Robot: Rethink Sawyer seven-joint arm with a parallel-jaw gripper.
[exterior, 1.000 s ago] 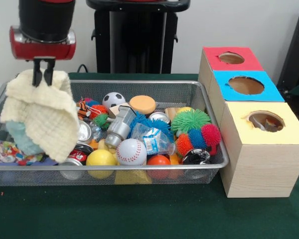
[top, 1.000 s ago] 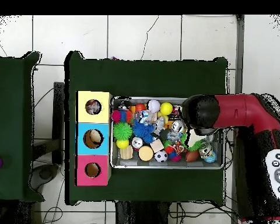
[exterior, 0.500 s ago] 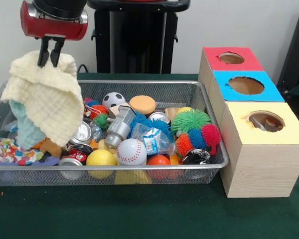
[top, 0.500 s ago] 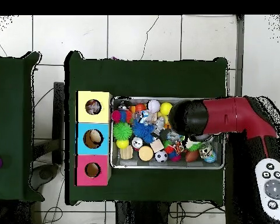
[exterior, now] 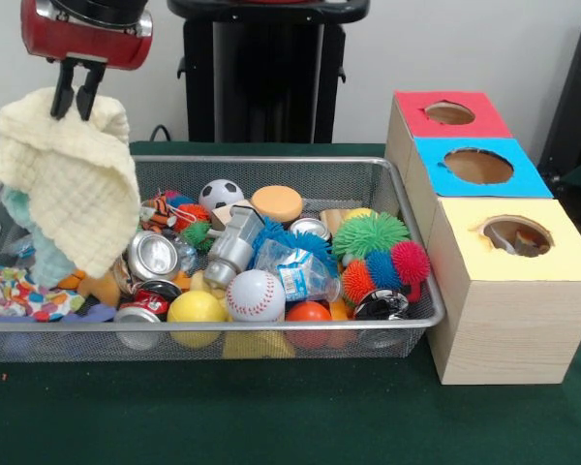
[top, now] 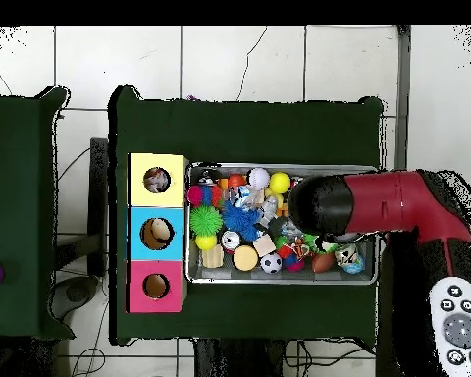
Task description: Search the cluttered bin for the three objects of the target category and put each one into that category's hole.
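Gripper (exterior: 70, 97) is pinched on the top edge of the large cream knitted cloth (exterior: 66, 189), which is held up clear of the cluttered bin (exterior: 271, 163) and hangs straight down below the fingers. Cloth is not a target; it is judged to be lifted only so that what lay under it is exposed. Directly below the gripper, the hanging cloth's own pale blue other side (exterior: 39, 254) is seen, and lower still, at the bin's front corner, a small multicolour printed cloth piece (exterior: 19, 295) lies on the mesh, likely one of the three objects. Other two are not made out among the balls and cans to the side of the gripper. Yellow-topped hole (exterior: 516, 235) is at the opposite end of the bin, well apart from the gripper; something is already visible inside it. In the overhead view the arm (top: 377, 204) covers the gripper and cloth, so the grip cannot be checked there. Risk: if the cream cloth is released here, the printed piece gets covered.
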